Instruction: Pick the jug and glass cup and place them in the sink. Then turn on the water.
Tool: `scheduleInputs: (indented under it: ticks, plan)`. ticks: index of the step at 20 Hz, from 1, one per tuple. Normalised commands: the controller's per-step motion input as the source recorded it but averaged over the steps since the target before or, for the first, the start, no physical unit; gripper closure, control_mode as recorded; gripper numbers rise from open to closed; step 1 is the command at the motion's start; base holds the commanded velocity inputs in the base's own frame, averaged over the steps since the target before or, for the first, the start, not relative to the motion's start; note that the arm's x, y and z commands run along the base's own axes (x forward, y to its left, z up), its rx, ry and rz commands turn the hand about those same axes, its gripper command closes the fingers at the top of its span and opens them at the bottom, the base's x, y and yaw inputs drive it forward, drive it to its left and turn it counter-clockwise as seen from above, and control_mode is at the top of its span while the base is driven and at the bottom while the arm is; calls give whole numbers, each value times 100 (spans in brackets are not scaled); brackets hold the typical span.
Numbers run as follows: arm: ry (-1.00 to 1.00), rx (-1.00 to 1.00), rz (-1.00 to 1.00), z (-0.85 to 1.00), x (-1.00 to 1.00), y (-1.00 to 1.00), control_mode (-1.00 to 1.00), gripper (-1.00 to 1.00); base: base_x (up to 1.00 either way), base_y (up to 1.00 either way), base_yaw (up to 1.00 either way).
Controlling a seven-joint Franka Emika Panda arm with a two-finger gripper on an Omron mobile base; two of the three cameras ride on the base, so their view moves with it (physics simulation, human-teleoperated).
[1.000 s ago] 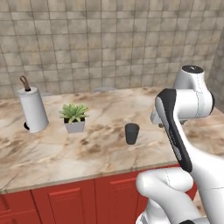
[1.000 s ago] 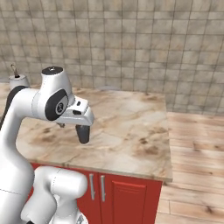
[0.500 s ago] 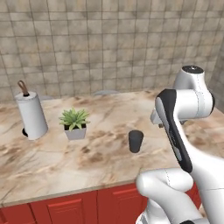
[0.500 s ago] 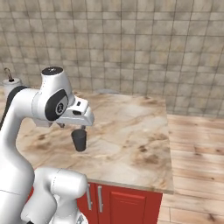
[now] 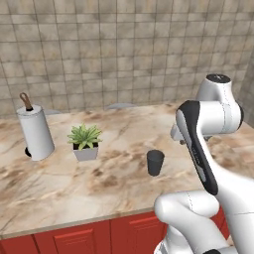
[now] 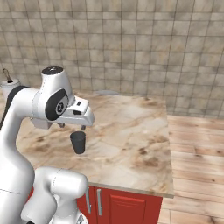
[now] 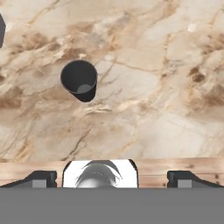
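Near the middle of the left base frame, the glass cup stands upright on the marble surface; the end effector, fingers apart and empty, hovers above for a reach.

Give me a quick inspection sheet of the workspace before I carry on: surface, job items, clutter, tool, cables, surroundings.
Surface: marble counter, red cabinet fronts below.
Job's things: glass cup upright on the counter, apart from everything else; seen from above in the hand view. Jug: nothing seen. Sink: a grey shape at the counter's back edge, too little visible to confirm.
Clutter: paper-towel roll on its holder at the left; potted plant beside it.
Tool: tool open, above the counter, holding nothing; cup lies off to one side of it.
Cables: nothing seen.
Surroundings: tiled wall behind; wooden floor past the counter's right end.
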Motion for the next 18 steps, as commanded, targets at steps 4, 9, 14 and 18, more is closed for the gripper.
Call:
scheduleInputs:
  ticks: [4,9,14,18]
  plan:
    - [1,0,0,0,33,0,-100,-100,0,0,0]
    - [8,0,0,-4,30,1,-100,-100,0,0,0]
    - [11,0,0,-8,24,3,-100,-100,0,0,0]
    - [12,0,0,-11,13,1,-100,-100,0,0,0]
